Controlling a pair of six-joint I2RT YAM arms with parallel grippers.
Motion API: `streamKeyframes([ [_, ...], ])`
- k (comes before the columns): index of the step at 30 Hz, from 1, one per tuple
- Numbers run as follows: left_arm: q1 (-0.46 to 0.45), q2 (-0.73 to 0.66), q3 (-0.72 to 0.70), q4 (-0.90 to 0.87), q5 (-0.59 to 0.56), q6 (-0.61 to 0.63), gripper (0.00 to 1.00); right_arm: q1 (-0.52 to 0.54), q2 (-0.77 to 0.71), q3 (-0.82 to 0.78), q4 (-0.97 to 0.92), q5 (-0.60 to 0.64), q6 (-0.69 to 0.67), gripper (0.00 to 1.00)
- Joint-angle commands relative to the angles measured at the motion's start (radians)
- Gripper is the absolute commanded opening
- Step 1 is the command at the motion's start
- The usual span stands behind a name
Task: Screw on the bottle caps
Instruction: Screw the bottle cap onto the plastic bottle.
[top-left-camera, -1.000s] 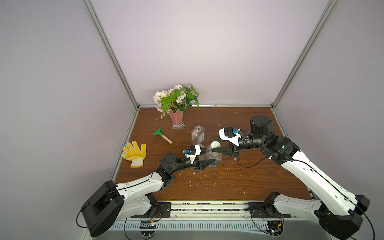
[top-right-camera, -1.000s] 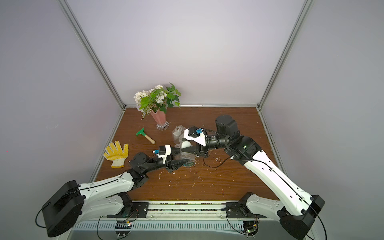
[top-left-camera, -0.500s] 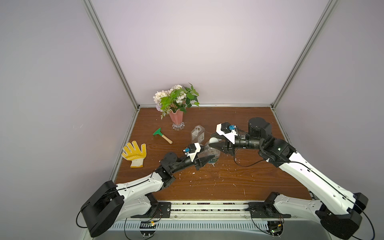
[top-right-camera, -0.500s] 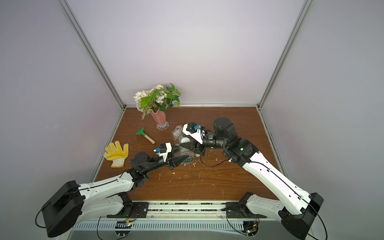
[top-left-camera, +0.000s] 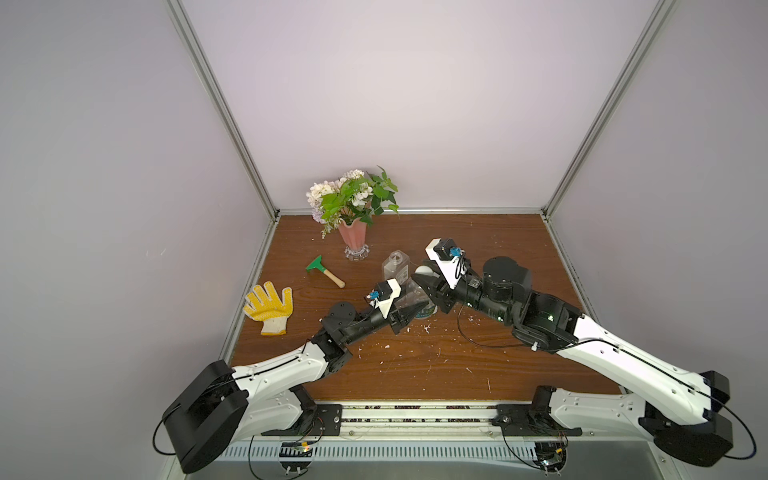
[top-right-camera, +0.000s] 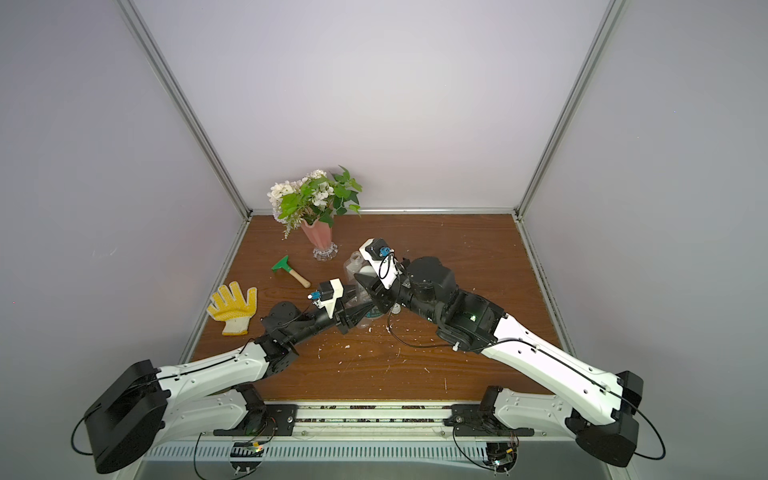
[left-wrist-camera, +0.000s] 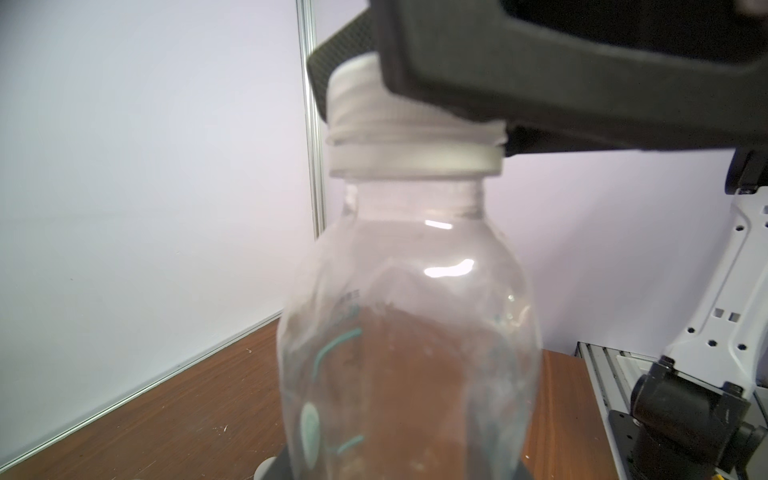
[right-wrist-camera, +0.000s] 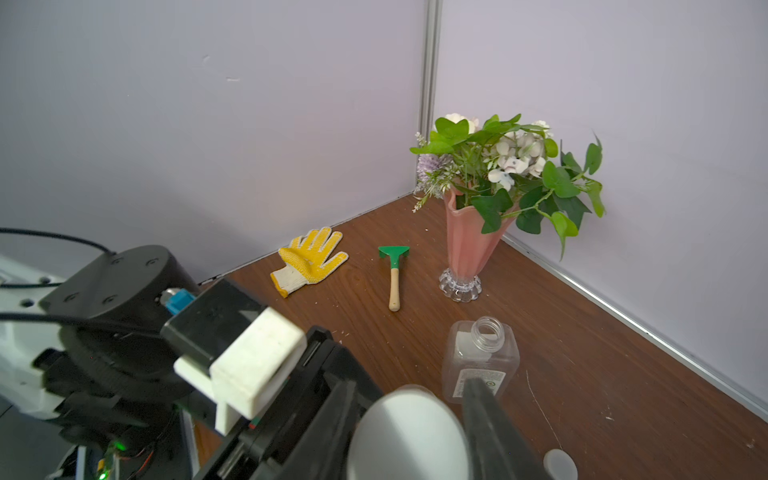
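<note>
A rounded clear bottle is held upright above mid-table, and my left gripper is shut on its lower body. A white cap sits on the bottle's neck, seen from above as a white disc. My right gripper is shut on this cap from the side, one black finger on each side. Just behind stands a square clear bottle with a white label, its neck open. Another white cap lies loose on the table near the bottles.
A pink vase of flowers stands at the back left. A green hand rake and a yellow glove lie to the left. White crumbs are scattered on the brown table toward the front.
My right gripper has moved left with the white cap and its wrist has rolled. The left arm and its bottle have barely shifted.
</note>
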Motion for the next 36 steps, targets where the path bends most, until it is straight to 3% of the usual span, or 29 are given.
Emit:
streamKeyframes([
  [1,0.001,0.001,0.081,0.113,-0.078,0.052,0.46,0.064,0.076,0.002,-0.075,0.241,0.119,0.05],
  [4,0.001,0.004,0.081,0.113,-0.096,0.051,0.46,0.088,0.101,0.026,-0.091,0.321,0.125,0.05],
  [8,0.001,0.004,0.072,0.114,-0.111,0.045,0.46,0.091,0.105,0.04,-0.09,0.308,0.121,0.08],
  [11,0.001,0.007,0.063,0.113,-0.116,0.037,0.46,0.092,0.085,0.041,-0.079,0.284,0.102,0.17],
  [18,0.001,0.011,0.028,0.112,-0.135,0.01,0.46,0.082,-0.013,0.052,-0.072,0.117,0.014,0.76],
  [23,0.001,0.017,0.015,0.098,-0.145,0.004,0.45,0.019,-0.099,0.022,-0.089,-0.034,-0.035,0.98],
  [27,0.002,0.017,0.012,0.07,-0.125,0.003,0.45,-0.091,-0.161,-0.001,-0.118,-0.151,-0.078,0.99],
  [32,0.001,-0.017,0.007,0.005,-0.029,0.01,0.45,-0.294,-0.182,0.036,-0.166,-0.511,-0.191,0.99],
  [36,0.001,-0.056,0.0,-0.044,0.092,0.025,0.46,-0.334,-0.142,0.082,-0.226,-0.752,-0.345,0.97],
])
